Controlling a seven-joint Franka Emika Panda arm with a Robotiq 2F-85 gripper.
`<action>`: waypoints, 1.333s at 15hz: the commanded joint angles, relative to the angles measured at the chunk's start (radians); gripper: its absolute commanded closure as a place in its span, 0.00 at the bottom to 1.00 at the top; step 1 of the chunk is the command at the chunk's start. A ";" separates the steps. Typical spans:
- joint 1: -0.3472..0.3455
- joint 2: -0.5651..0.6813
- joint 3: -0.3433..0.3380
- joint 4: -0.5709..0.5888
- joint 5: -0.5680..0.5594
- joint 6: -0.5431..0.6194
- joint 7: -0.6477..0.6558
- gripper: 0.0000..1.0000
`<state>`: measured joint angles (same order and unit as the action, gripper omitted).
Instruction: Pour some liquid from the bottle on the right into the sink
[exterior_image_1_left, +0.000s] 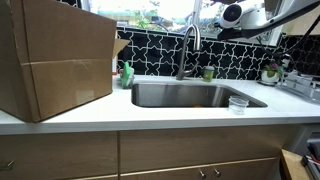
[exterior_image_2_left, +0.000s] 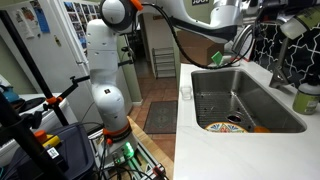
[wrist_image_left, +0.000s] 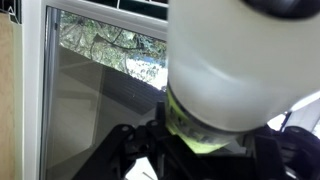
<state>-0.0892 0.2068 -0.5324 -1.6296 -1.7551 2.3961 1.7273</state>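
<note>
The bottle (wrist_image_left: 230, 60) fills the wrist view, a pale whitish body with a green band (wrist_image_left: 195, 132) at its lower end. My gripper (wrist_image_left: 200, 145) is shut on it, and black fingers (wrist_image_left: 125, 150) show at either side of the green band. In an exterior view the arm (exterior_image_1_left: 245, 16) is high at the top right, above the right end of the steel sink (exterior_image_1_left: 190, 96). In an exterior view the gripper (exterior_image_2_left: 288, 24) is raised over the far side of the sink (exterior_image_2_left: 245, 100) with a pale shape in it. How the bottle tilts cannot be told.
A curved faucet (exterior_image_1_left: 187, 45) stands behind the basin. A bright green soap bottle (exterior_image_1_left: 127, 73) and a squat green container (exterior_image_1_left: 208, 73) flank it. A clear cup (exterior_image_1_left: 238, 103) sits on the front rim, and a large cardboard box (exterior_image_1_left: 55, 60) fills the counter's other end. A window lies behind.
</note>
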 joint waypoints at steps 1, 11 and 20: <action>-0.096 -0.046 0.116 -0.039 -0.097 -0.019 0.051 0.62; -0.173 -0.059 0.215 -0.058 -0.228 -0.050 0.128 0.62; -0.176 -0.067 0.252 -0.087 -0.318 -0.136 0.195 0.62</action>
<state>-0.2488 0.1726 -0.3036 -1.6718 -2.0343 2.2887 1.8902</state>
